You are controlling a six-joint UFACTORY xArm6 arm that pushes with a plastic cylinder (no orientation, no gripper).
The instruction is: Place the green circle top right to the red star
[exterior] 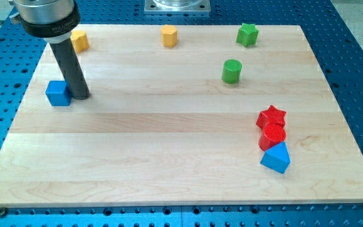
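Because my tip [80, 96] sits at the far left of the wooden board [169, 132], touching the right side of the blue cube [58, 93], the biggest risk is the long crossing to the green circle [231, 71], which stands well apart in the upper right part of the board. I carry no fingers at all, only a bare rod, so nothing is grasped and every move is a push that can slip. Since the circle is round, an off-centre contact would likely let it roll aside off my line. It lies up and to the left of the red star [271, 116], so I judge it must go rightward and slightly down; pushing too low would drive it into the star.

That star is tightly grouped: the red circle [272, 135] touches it just below, and the blue triangle [276, 157] sits against that one lower still. A knock there would likely shift all three. The green star [247, 34] near the top edge stands close above the circle and could be clipped if I come round from above. The yellow hexagon [169, 35] at top centre and the yellow block [79, 40] at top left, partly hidden behind my rod, lie clear of the path.
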